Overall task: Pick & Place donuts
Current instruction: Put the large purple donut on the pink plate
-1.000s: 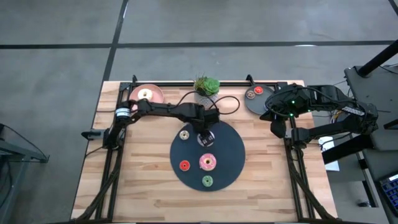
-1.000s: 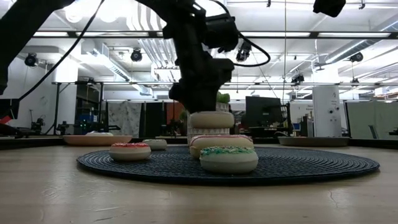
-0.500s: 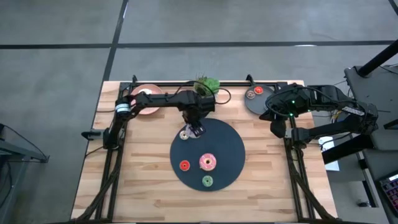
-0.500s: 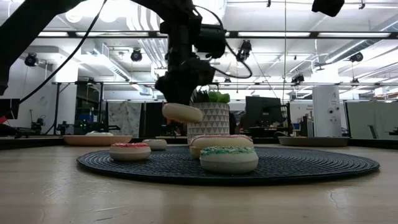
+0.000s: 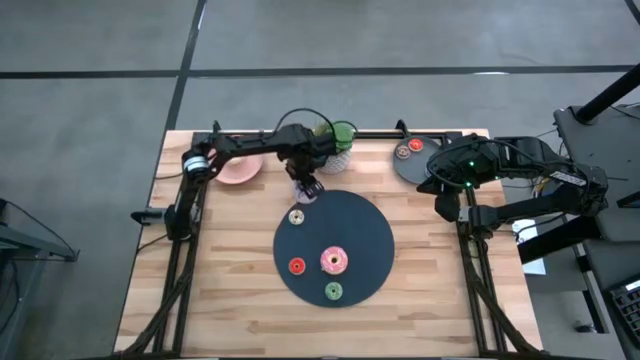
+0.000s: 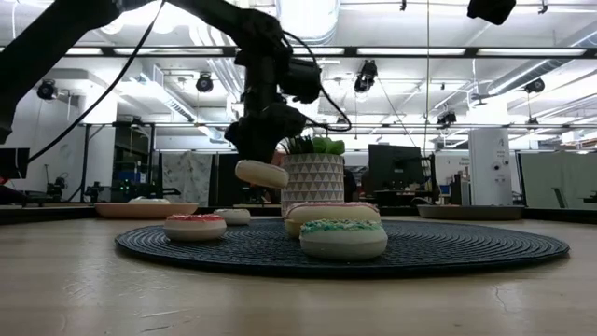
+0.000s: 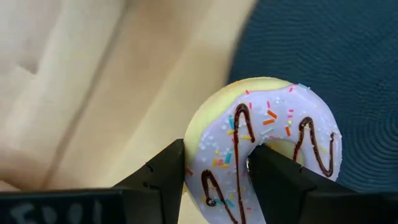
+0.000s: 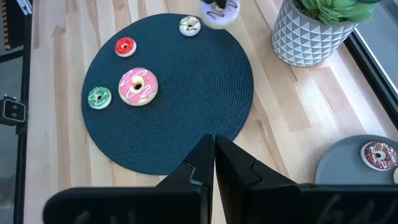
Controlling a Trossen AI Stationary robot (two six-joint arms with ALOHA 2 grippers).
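Left gripper (image 7: 214, 180): closed on the purple-white donut (image 7: 267, 134), pinched through its ring, one finger in the hole.
Donut position: held clear above the dark mat's (image 5: 370, 240) far-left edge, near the potted plant (image 5: 335, 140).
Target (judged): the pink plate (image 5: 238, 170).
Method: height is kept until the plate rim is cleared; the donut is lowered level before the jaws are released.
Right gripper (image 8: 214, 158): closed, empty, parked beside the grey plate (image 5: 408, 165).
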